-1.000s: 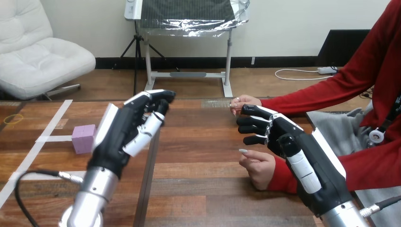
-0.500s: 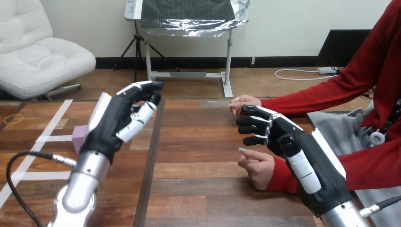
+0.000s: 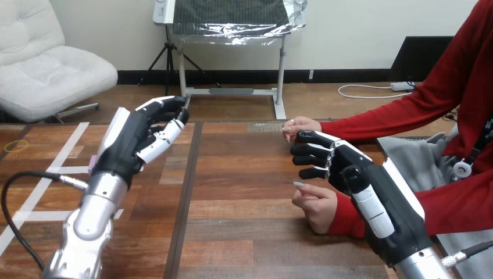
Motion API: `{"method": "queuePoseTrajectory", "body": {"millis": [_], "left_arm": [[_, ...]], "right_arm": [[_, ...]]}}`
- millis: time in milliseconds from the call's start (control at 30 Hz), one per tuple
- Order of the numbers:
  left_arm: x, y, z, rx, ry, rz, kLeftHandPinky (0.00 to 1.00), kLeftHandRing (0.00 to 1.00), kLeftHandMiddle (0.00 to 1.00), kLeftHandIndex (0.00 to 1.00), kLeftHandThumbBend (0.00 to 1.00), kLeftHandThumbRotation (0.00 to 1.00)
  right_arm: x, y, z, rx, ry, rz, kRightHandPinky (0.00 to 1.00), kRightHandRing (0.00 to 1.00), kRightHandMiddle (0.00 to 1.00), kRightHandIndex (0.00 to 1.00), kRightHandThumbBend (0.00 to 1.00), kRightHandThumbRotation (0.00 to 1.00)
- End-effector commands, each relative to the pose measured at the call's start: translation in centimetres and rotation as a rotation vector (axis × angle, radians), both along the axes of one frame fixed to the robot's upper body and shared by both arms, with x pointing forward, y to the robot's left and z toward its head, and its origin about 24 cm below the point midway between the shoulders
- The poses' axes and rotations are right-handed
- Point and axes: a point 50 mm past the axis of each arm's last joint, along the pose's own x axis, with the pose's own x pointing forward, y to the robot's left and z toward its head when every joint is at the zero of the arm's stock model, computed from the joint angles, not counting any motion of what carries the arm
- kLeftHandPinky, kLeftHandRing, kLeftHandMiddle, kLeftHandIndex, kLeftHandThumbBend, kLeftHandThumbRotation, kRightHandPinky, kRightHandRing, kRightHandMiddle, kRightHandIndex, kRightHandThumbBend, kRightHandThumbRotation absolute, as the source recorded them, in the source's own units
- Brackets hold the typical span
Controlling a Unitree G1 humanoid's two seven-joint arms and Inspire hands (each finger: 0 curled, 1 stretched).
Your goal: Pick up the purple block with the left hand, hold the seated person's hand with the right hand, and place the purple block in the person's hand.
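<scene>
My left hand (image 3: 136,139) hovers over the left part of the table, fingers relaxed and slightly bent, holding nothing. It hides most of the purple block, of which a thin sliver (image 3: 92,165) shows at the hand's left edge. My right hand (image 3: 340,165) is open at the right, fingers pointing left. The person's far hand (image 3: 300,124) rests on the table just beyond its fingertips. The person's near hand (image 3: 317,203) lies loosely curled below my right hand, close to it; I cannot tell if they touch.
White tape lines (image 3: 58,170) cross the wooden table (image 3: 244,232) at the left. A small yellow ring (image 3: 16,145) lies near the far left edge. The person's red sleeves come in from the right side.
My left hand has moved left and away from me, coming over the purple block and covering it. My right hand and the person's hands have stayed put.
</scene>
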Motion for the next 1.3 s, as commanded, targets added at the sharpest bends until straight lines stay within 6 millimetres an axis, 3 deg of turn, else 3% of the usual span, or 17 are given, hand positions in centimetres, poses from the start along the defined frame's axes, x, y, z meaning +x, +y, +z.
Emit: {"method": "queuePoseTrajectory", "body": {"millis": [0,267,400,933,1267], "left_arm": [[3.1,0.7,3.9,0.077,-0.072,0.025,0.75,0.83,0.83,0.79,0.39,0.62],[4.1,1.4,4.2,0.151,-0.013,0.054,0.78,0.85,0.84,0.81,0.43,0.62],[4.3,1.7,4.2,0.181,0.006,0.068,0.78,0.84,0.84,0.82,0.42,0.56],[5.2,3.0,4.3,0.402,0.096,0.149,0.73,0.80,0.80,0.80,0.49,0.52],[5.2,3.5,4.1,0.415,0.133,0.190,0.73,0.80,0.80,0.81,0.50,0.50]], "right_arm": [[0.8,0.1,2.3,-0.005,-0.103,0.008,0.72,0.78,0.78,0.81,0.90,0.95],[0.7,0.0,2.3,-0.001,-0.103,0.009,0.72,0.78,0.79,0.81,0.89,0.95],[0.7,0.0,2.3,0.000,-0.102,0.007,0.72,0.77,0.78,0.81,0.89,0.95],[0.7,0.1,2.5,-0.010,-0.107,0.007,0.71,0.77,0.78,0.81,0.90,0.95],[0.6,0.0,2.5,-0.002,-0.105,0.015,0.72,0.78,0.78,0.81,0.89,0.94]]}}
